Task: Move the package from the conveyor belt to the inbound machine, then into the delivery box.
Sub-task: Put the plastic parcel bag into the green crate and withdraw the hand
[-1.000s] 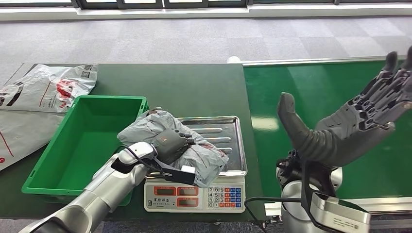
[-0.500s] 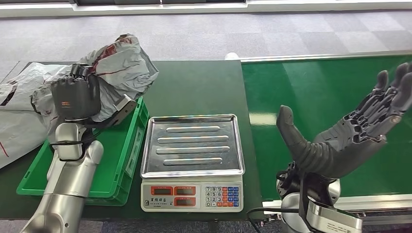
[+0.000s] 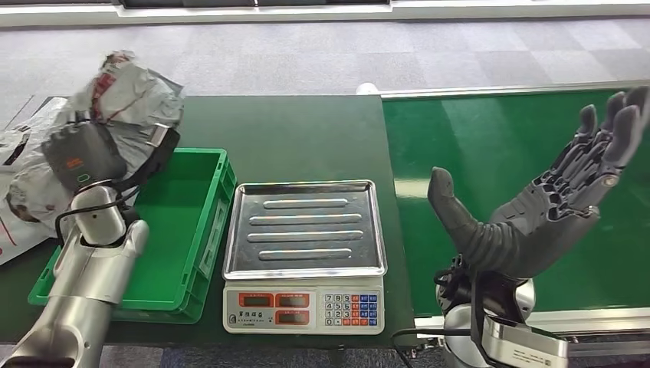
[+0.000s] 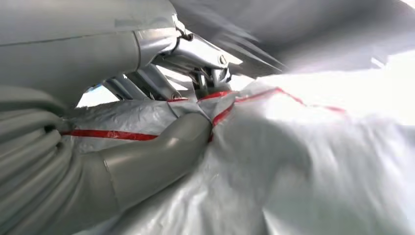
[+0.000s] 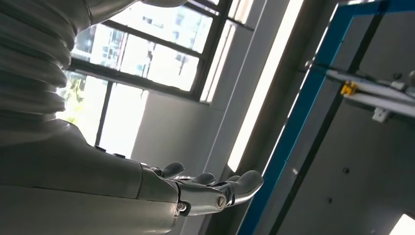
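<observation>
The robot's left hand (image 3: 80,157) grips a crumpled grey plastic mailer package with red markings (image 3: 126,92), holding it raised above the far left corner of the green plastic delivery box (image 3: 201,230), partly beyond the box's left rim. In the left wrist view the thick grey thumb (image 4: 161,152) presses into the package's (image 4: 303,166) wrinkled film and the darker fingers (image 4: 195,54) close over it from the other side, so the hand is clamped on the package.

The delivery box sits at the near left of the dark green tabletop (image 3: 306,138), its interior open and its right rim just beside the silver-trayed electronic weighing scale (image 3: 304,230), with only a narrow gap between them. The scale stands at the near edge of the tabletop, its ribbed tray bare. More flat grey and white mailer bags (image 3: 19,153) lie at the tabletop's left edge, under and beside the raised package.

The bright green conveyor belt (image 3: 498,146) adjoins the tabletop's right edge. The right hand (image 3: 536,207) hangs above the belt's near part, palm up, fingers spread apart and holding nothing; the right wrist view shows the fingertips (image 5: 244,181) extended.
</observation>
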### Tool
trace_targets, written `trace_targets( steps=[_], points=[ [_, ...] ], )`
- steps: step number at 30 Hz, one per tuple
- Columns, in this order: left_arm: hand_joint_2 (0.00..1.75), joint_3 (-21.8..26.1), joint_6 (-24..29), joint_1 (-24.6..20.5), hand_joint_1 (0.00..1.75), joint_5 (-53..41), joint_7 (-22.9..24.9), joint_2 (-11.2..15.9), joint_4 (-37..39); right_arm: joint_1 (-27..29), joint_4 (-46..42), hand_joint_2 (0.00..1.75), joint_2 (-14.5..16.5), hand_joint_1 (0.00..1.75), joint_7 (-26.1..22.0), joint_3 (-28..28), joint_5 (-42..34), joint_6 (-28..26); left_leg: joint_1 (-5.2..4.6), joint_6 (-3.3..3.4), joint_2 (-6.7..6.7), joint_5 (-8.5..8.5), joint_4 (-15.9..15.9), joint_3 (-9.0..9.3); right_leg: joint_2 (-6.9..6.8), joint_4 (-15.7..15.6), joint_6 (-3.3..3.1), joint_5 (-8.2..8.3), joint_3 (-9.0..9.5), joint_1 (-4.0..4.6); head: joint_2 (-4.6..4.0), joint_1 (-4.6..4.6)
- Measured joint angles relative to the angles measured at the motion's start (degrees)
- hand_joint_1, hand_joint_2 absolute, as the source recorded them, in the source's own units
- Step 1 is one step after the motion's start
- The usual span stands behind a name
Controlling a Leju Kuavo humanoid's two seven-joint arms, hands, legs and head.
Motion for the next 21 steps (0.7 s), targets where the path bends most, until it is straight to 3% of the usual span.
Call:
trace_targets(
  steps=[2, 6, 13, 16, 18, 21],
  points=[
    [1.75, -4.74, -3.96, -1.94, 0.00, -0.01, -1.38, 0.17, 8.23, -0.40, 0.00, 1.75, 0.00, 0.00, -0.30, 0.00, -0.59, 0.85, 0.00, -0.03, -0.05, 0.03, -0.01, -0.02, -0.05, 0.01, -0.02, 0.03, 0.07, -0.01, 0.00, 0.01],
    [0.00, -8.53, -6.34, -2.64, 0.00, 0.10, -0.69, -0.17, 21.86, -0.91, -0.01, 1.75, 0.00, 0.00, -0.59, -0.01, -1.12, 1.61, 0.00, -0.06, 0.76, -0.01, -0.01, -0.06, 0.73, 0.03, -0.06, 0.28, -0.26, -0.01, 0.00, 0.02],
    [0.00, -9.22, -7.21, -4.62, 0.00, 0.02, 0.93, -0.38, 31.29, -1.05, -0.02, 1.75, -0.02, 0.00, -0.63, -0.02, -1.27, 1.89, 0.00, -0.07, 0.56, -0.03, -0.06, 0.00, 0.51, 0.03, -0.10, 0.22, -0.13, -0.01, 0.00, 0.02],
    [0.00, -7.84, -2.02, -4.86, 0.00, 1.76, -2.69, -0.34, 32.37, -0.89, -0.02, 1.75, -0.02, 0.00, -0.69, -0.02, -1.25, 1.57, 0.03, -0.14, 0.61, 0.04, -0.08, 0.06, 0.55, 0.04, -0.14, 0.25, -0.18, 0.00, 0.00, 0.01],
    [0.00, -4.09, 3.70, -3.85, 0.00, 9.08, -12.42, -0.85, 30.47, -0.50, -0.03, 1.75, -0.04, 0.00, -0.64, -0.02, -1.05, 0.86, 0.05, -0.23, 0.62, 0.18, -0.07, -0.02, 0.57, 0.04, -0.19, 0.34, -0.36, 0.03, 0.00, 0.01],
    [0.00, 8.01, 5.69, -2.03, 0.00, 34.99, -40.15, -3.71, 20.77, 0.17, -0.06, 1.75, -0.19, 0.00, -0.60, -0.02, -1.02, 0.03, 0.09, -0.20, 0.41, 0.42, -0.04, -0.45, 0.42, 0.09, -0.18, 0.49, -0.64, 0.09, 0.00, 0.03]
  ],
)
